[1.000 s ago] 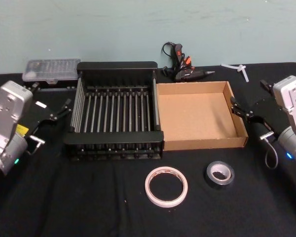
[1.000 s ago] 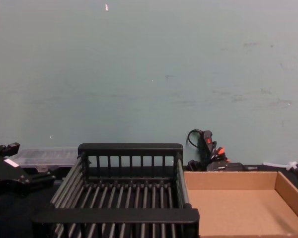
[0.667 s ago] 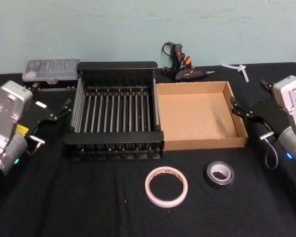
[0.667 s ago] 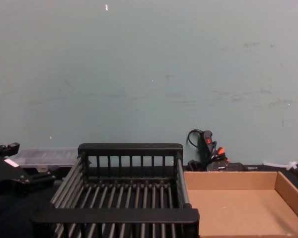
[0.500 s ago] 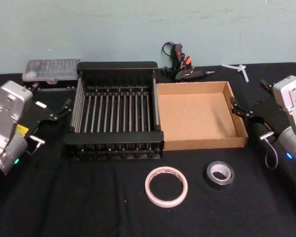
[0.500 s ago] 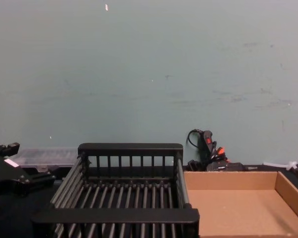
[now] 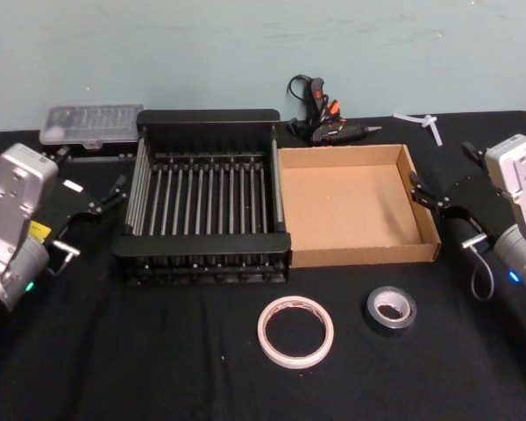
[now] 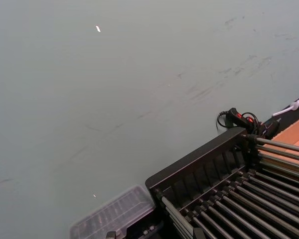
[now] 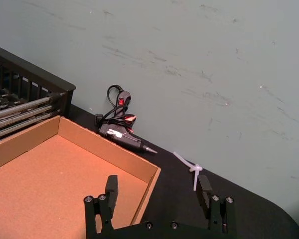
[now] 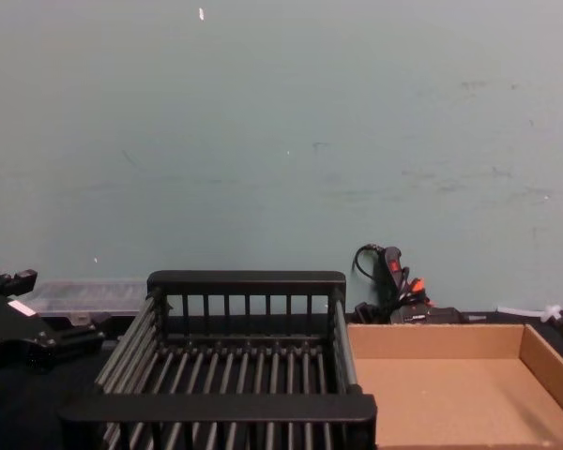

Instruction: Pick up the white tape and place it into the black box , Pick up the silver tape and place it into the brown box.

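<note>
A black table (image 7: 114, 351) under a teal wall carries the white tape (image 7: 295, 331) and silver tape (image 7: 390, 308), lying apart near the front edge, before the black box (image 7: 206, 118) and brown box (image 7: 364, 254). The right gripper (image 9: 156, 195) gapes, empty; the left gripper (image 7: 114, 195) is open too. With 2 flat rolls, fingers could skid; approach room looks ample.

Silver-grey arms, green and blue lights, black screw-studded tool (image 9: 156, 193) fingers.

A flat white roll of tape with red marks (image 7: 296, 331) is laid flat, near a smaller dark grey roll of tape (image 7: 390, 308). Behind them, a black slatted plastic crate (image 7: 202, 253) and a shallow brown cardboard tray (image 7: 359, 255) are set side by side, touching.
</note>
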You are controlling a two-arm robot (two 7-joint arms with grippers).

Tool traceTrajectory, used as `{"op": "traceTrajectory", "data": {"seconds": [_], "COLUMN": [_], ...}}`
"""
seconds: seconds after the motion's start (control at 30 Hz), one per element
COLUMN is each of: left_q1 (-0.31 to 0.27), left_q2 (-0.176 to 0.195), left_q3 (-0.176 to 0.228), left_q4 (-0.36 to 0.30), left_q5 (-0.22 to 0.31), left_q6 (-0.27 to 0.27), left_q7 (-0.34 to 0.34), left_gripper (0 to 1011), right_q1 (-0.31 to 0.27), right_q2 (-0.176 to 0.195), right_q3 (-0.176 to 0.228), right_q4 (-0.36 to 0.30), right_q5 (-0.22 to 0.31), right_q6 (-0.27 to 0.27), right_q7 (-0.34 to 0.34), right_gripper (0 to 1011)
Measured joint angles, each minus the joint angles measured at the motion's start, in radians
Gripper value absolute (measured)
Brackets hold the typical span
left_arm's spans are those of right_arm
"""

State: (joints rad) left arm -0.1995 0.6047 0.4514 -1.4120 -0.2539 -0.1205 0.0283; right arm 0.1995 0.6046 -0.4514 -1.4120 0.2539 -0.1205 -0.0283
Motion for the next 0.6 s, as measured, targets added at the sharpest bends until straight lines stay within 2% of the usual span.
{"op": "traceTrajectory", "data": {"seconds": [0.6], "left_q1": [0.000], "left_q2": [0.000], "left_q3": [0.000], "left_q4": [0.000], "left_q5": [0.000], "left_q6": [0.000], "left_q7": [0.000], "left_gripper": [1001], "right_q1": [0.000], "right_q2": [0.000], "right_q3": [0.000], "right_q4": [0.000], "right_q5": [0.000], "right_q6": [0.000], "right_q7": [0.000], "right_gripper": [1002]}}
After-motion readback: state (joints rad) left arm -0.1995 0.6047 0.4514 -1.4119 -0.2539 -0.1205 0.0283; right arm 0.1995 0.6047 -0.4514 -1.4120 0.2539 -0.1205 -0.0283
